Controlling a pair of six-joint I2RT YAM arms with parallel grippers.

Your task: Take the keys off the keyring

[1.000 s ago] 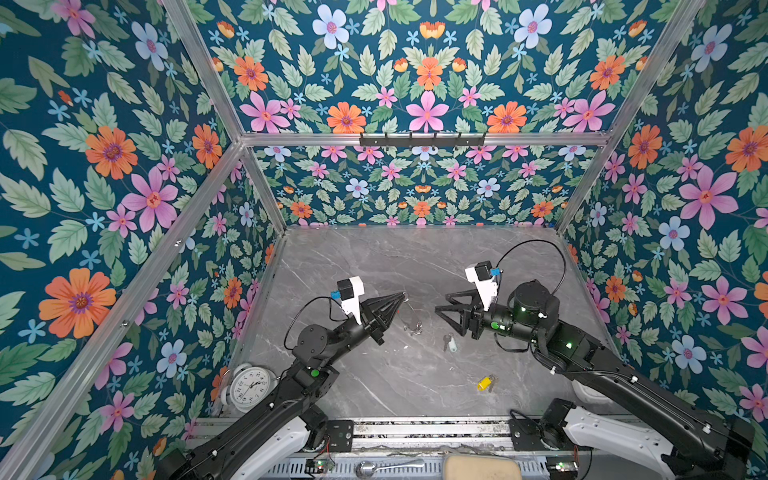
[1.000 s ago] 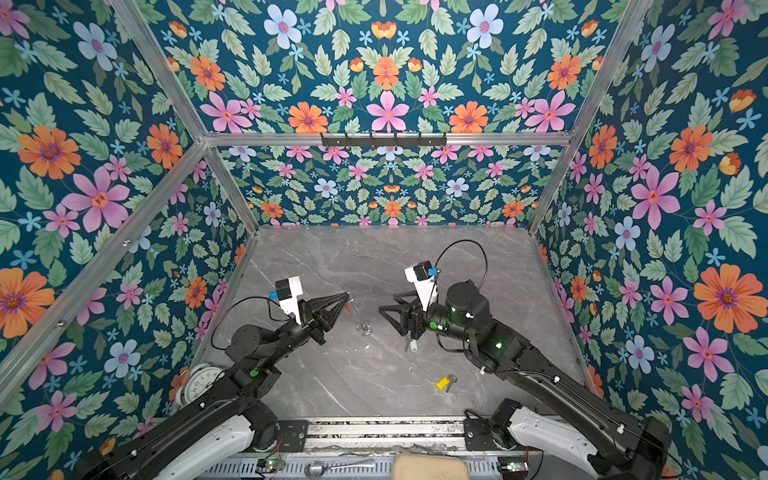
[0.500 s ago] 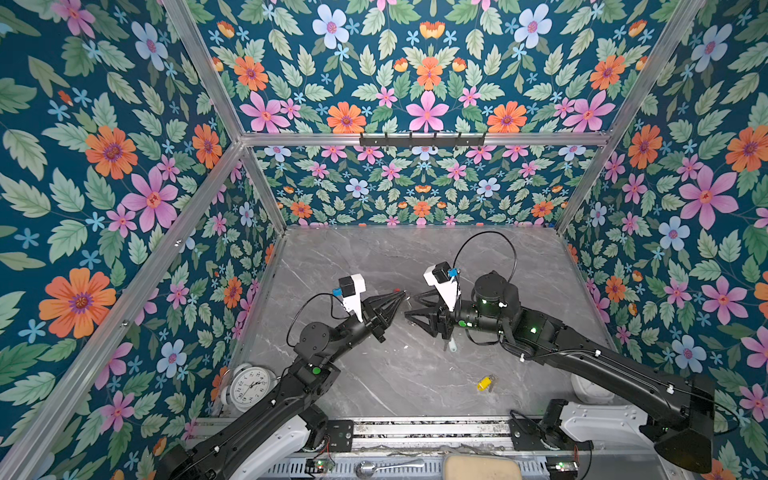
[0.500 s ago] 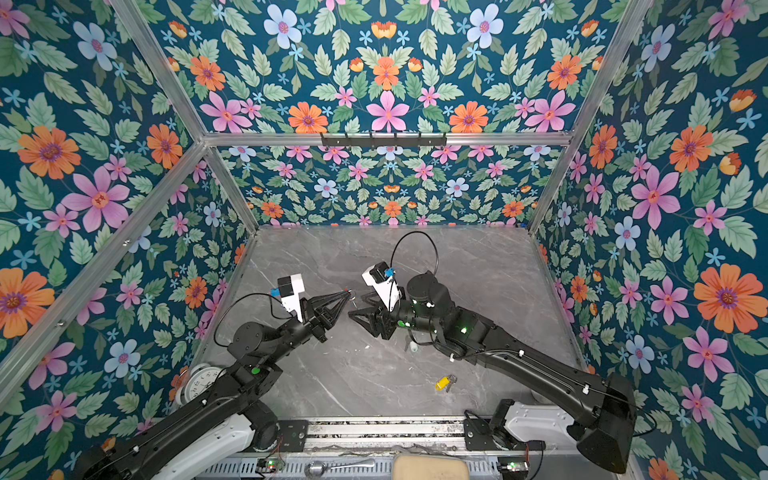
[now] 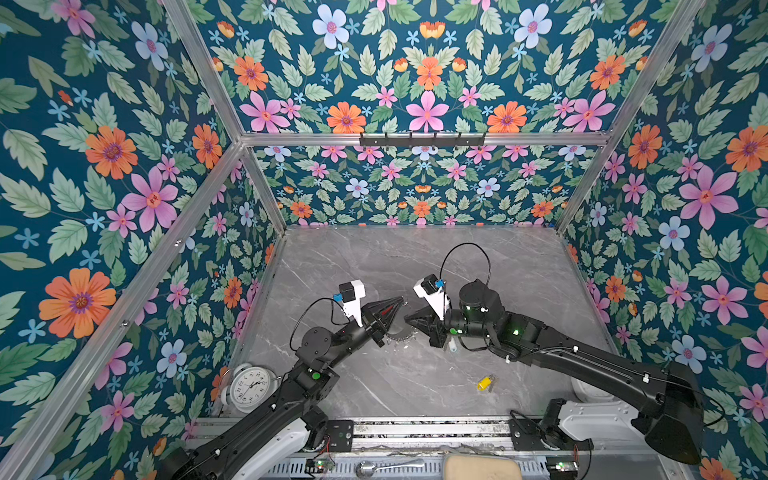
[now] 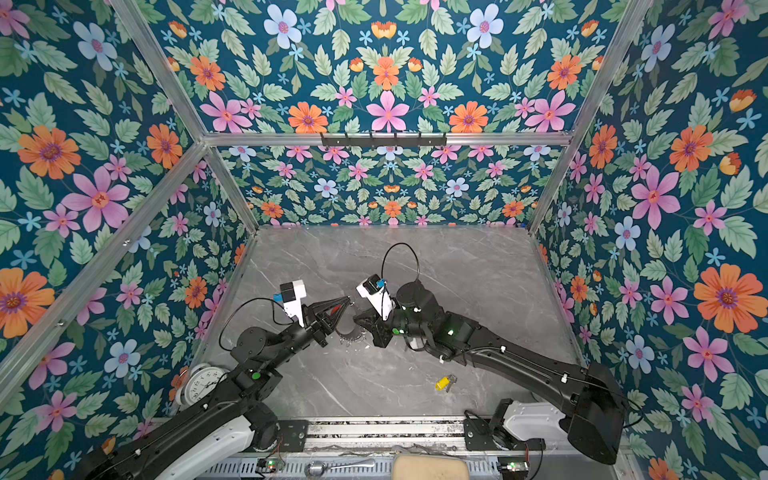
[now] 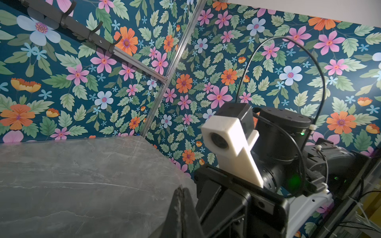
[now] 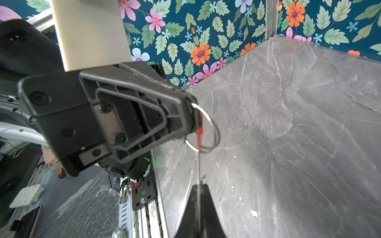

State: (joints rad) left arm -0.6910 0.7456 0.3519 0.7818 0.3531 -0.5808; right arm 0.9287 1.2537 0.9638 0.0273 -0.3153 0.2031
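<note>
Nearest the front rail, a round white alarm clock [image 5: 249, 386] stands at the bench's left corner. A small silver key with a yellow plastic tag [image 5: 484, 383] lies loose on the grey marble-patterned bench [image 5: 415, 257], well apart from both arms. Further in, a second small key with a pale mint-white tag [image 5: 452, 345] lies on the bench under the right arm's wrist (only the pale tag shows clearly). Just beyond, over mid-bench, the two claws meet almost tip to tip. The left claw [image 5: 400, 299] is closed on the large thin grey metal keyring [image 8: 199, 134], pinching its red sleeve section between the fingers. In both top views the hoop hangs below this claw, with small silver split rings [image 5: 400, 338] along its lower edge well above the bench. The right claw [image 8: 198, 186] is also closed, its tips clamped on the thin wire of the keyring, as the right wrist view shows. Farthest back, a black hook rail [image 5: 422, 139] runs across the flowered wall.
</note>
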